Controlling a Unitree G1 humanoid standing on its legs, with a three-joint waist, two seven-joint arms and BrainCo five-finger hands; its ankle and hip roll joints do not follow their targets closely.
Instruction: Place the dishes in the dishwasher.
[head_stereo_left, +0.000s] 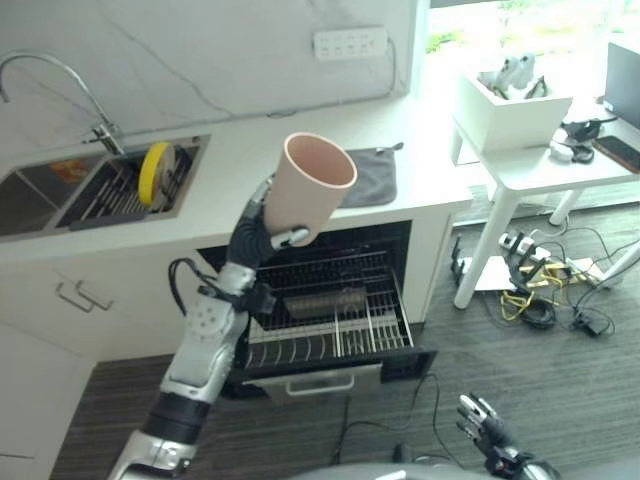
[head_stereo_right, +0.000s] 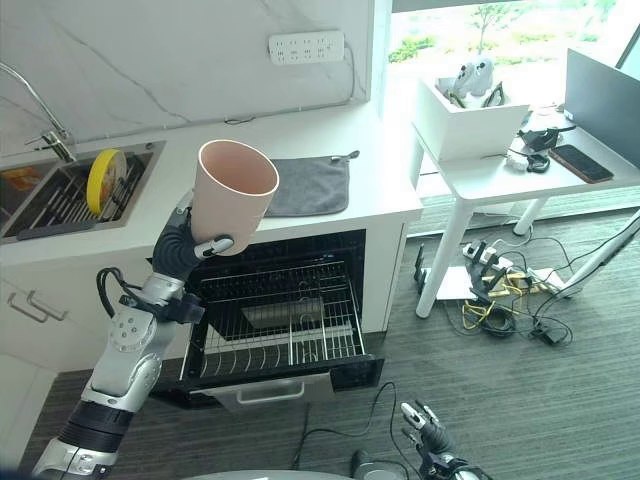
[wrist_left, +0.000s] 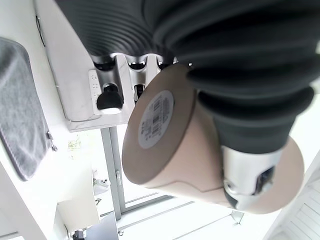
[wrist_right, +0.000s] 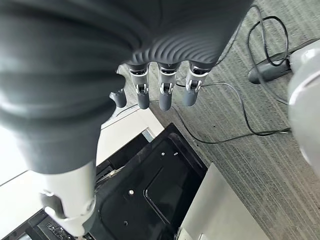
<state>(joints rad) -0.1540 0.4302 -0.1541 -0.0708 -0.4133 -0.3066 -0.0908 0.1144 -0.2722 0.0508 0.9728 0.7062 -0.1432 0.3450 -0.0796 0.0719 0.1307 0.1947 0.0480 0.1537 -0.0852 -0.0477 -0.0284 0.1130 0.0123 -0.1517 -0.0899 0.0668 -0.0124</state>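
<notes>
A white kitchen counter (head_stereo_left: 400, 200) runs under a marble wall, with a sink (head_stereo_left: 60, 195) at its left end holding a yellow plate (head_stereo_left: 152, 170) upright in a rack, and a grey mat (head_stereo_left: 372, 176) lying flat on top. Below, the dishwasher (head_stereo_left: 330, 300) stands open, its wire rack (head_stereo_left: 325, 325) pulled out. The left hand (head_stereo_left: 262, 228) is up high, fingers and thumb wrapped around a pink cup (head_stereo_left: 308, 188), mouth up and tilted, raised in front of the counter and above the rack. Down low over the grey floor (head_stereo_left: 560, 390), the right hand (head_stereo_left: 482, 420) hangs with fingers loosely extended, holding nothing.
</notes>
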